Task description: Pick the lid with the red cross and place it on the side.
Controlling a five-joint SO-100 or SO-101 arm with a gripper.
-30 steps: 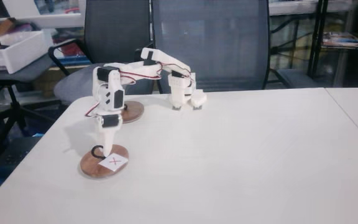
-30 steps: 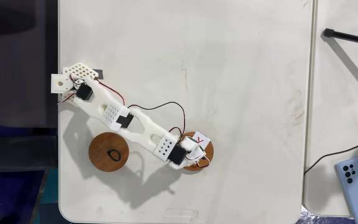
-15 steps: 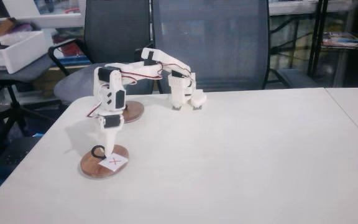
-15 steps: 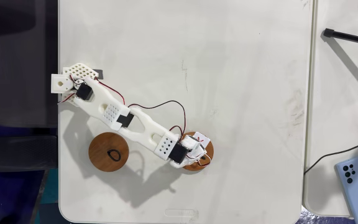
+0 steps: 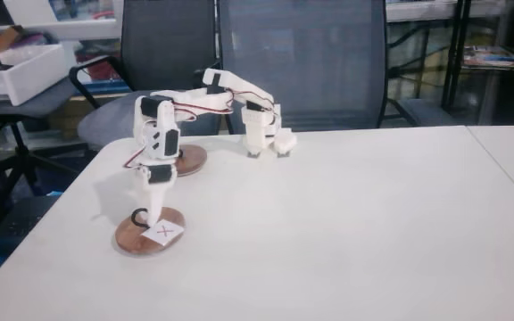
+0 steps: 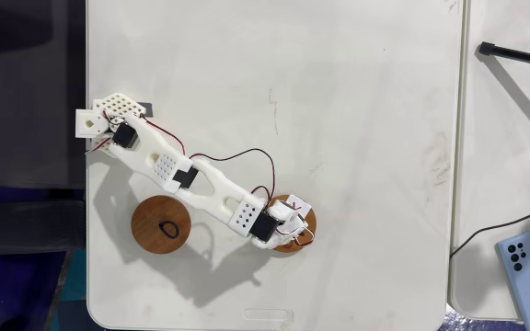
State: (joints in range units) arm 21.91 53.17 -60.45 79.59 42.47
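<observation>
You had the plain lid (image 6: 162,223) lying near the counter's (image 6: 357,110) left edge in the top-down fixed view, its black loop facing up and nothing touching it; it looked parked there as the decoy, well clear of the work. Just to its right, the arm (image 6: 187,175) reached diagonally from its base at the left edge down to the marked lid (image 6: 294,230), which sat flat toward the counter's lower middle. In the side fixed view the jaws (image 5: 152,217) pointed straight down onto that lid (image 5: 150,234), right at its black loop (image 5: 138,216), with the white label and red cross beside them. That vertical approach suited a low loop handle, I judge. Whether the jaws were clenched on the loop or slack, I cannot tell; the wrist hid them from above. Far right, a phone (image 6: 528,265) lay on the neighbouring table.
</observation>
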